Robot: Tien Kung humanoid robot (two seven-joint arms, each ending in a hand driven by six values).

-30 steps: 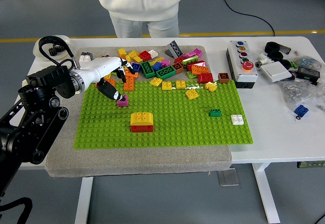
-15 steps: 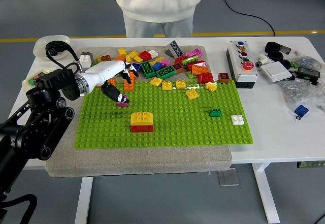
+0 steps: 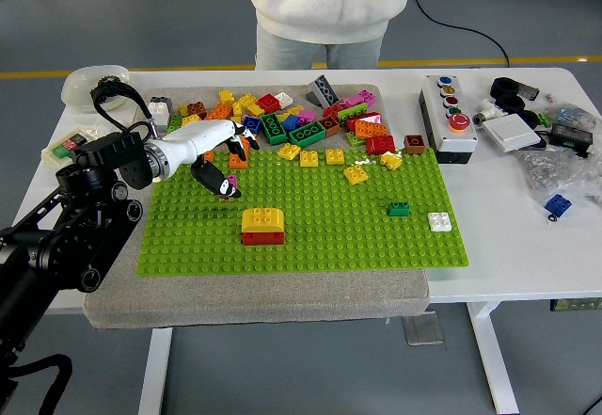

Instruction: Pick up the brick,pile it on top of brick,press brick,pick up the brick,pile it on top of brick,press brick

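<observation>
Head view: my left arm reaches in from the left over the green baseplate (image 3: 310,217); my right arm does not show.
Left hand (image 3: 214,151): white, fingers curled downward, thumb tip at a small magenta brick (image 3: 229,188), fingertips apart from it.
Magenta brick: at the baseplate's left part, low over the studs; whether it touches them, I cannot tell.
Stack: yellow brick (image 3: 262,218) sits on red brick (image 3: 263,237), near and to the right of my hand, apart from it.
Loose bricks (image 3: 301,119): heaped along the baseplate's far edge.
Person (image 3: 324,10): stands at the far side, hands unseen.
</observation>
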